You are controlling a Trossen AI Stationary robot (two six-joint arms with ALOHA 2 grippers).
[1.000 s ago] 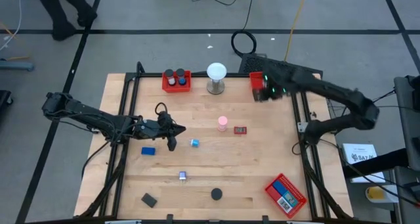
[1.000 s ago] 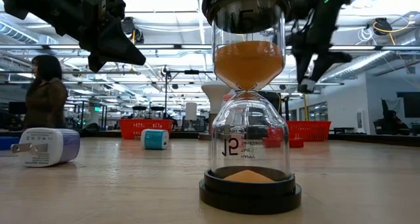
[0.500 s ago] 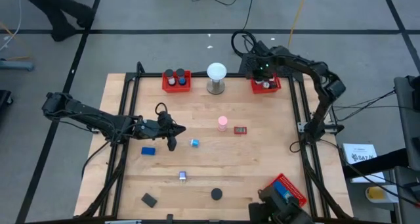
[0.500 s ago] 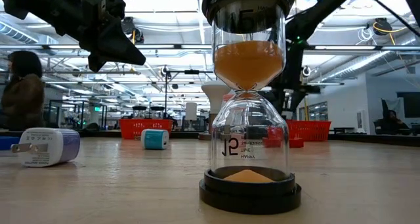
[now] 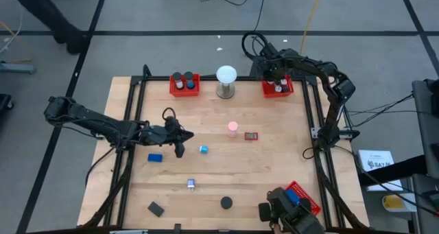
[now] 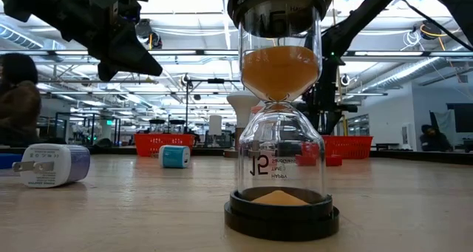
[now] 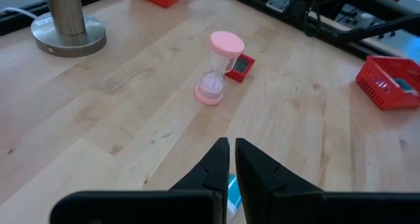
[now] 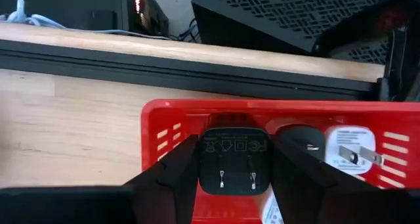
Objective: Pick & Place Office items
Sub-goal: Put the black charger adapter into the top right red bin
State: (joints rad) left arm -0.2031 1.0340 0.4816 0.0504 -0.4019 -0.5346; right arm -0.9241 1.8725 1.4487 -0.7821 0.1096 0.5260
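Observation:
My right gripper (image 8: 234, 150) is over the far right red tray (image 5: 278, 87), part open around a black plug-in charger (image 8: 234, 159). That tray (image 8: 164, 145) also holds a white charger (image 8: 351, 155) and a black item (image 8: 298, 140). My left gripper (image 5: 180, 145) is shut and empty above the table's left middle. A small blue-and-white item (image 5: 203, 149) lies just right of it. A pink hourglass (image 7: 216, 76), a small red block (image 7: 240, 66), a blue block (image 5: 155, 158), a white charger (image 5: 191, 184), a black-capped hourglass (image 5: 226, 202) and a black block (image 5: 156, 208) stand or lie on the table. My right gripper has its two fingers open at two opposite sides (image 8: 205, 165) of the black charger. The charger's two-pronged face is turned toward the wrist. The fingers slant down toward the table's far side. The charger is above the tray's inside; whether it rests on anything I cannot tell.
A white globe on a metal base (image 5: 226, 79) stands at the far middle. A red tray (image 5: 185, 84) with black-capped items is left of it. A third red tray (image 5: 302, 198) lies at the near right, a dark bulky thing (image 5: 285, 217) beside it. A person (image 6: 16, 97) shows beyond the table.
My right gripper has gone toward the table's far edge, from the far right red tray's near left corner to a place over the tray, and the right arm has folded back. My left arm has kept still.

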